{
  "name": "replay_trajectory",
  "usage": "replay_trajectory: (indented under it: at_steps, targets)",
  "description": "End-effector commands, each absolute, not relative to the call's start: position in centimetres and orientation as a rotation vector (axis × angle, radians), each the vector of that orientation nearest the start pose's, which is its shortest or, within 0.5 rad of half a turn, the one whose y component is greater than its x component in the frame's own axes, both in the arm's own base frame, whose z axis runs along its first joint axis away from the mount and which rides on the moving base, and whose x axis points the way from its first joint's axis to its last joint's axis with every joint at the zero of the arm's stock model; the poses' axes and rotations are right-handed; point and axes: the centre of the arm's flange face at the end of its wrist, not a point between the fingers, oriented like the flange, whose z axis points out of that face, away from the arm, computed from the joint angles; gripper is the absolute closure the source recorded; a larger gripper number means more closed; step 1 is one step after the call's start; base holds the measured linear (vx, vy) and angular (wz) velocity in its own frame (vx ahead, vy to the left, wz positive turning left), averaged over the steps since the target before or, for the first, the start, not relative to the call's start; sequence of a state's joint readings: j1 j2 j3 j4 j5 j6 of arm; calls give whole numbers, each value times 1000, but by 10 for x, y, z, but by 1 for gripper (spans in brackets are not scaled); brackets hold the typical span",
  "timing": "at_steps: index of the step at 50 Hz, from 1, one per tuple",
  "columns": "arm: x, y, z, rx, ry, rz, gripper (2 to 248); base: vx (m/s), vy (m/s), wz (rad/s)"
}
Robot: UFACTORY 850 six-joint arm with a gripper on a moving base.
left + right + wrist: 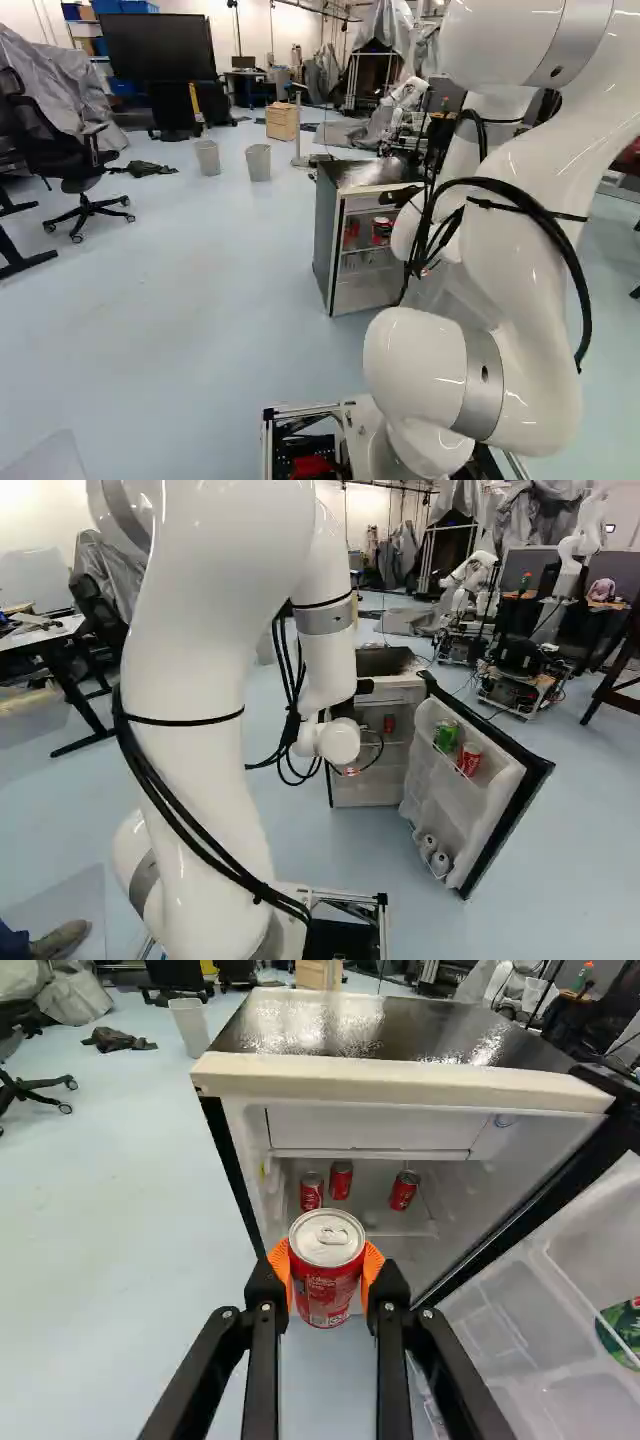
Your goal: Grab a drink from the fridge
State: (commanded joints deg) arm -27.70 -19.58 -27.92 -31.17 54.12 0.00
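In the wrist view my gripper (327, 1262) is shut on a red drink can (328, 1288), one orange pad at each side of it. The can stands upright, its silver lid showing. Beyond it is the open fridge (400, 1088), with several red cans (404, 1190) on its inner shelf. The held can is in front of the fridge opening. The fridge door (510, 805) stands wide open, holding a green can (446, 735) and a red can (469, 759) in its upper rack. In both base views the arm largely hides the gripper.
Two whitish cans (432, 850) lie low in the door. Grey bins (258, 162) and a wooden box (282, 121) stand beyond the fridge, an office chair (85, 165) at the left. Another robot (470, 580) stands behind the fridge. A person's shoe (60, 942) shows at the right base view's lower left.
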Motion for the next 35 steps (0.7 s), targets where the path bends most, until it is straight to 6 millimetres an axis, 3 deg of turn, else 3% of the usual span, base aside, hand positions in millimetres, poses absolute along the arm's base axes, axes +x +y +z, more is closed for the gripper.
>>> replay_trajectory:
  at_steps: [35]
  targets:
    - [374, -154, 327, -2697, -170, -1741, 160, 0, 0, 0]
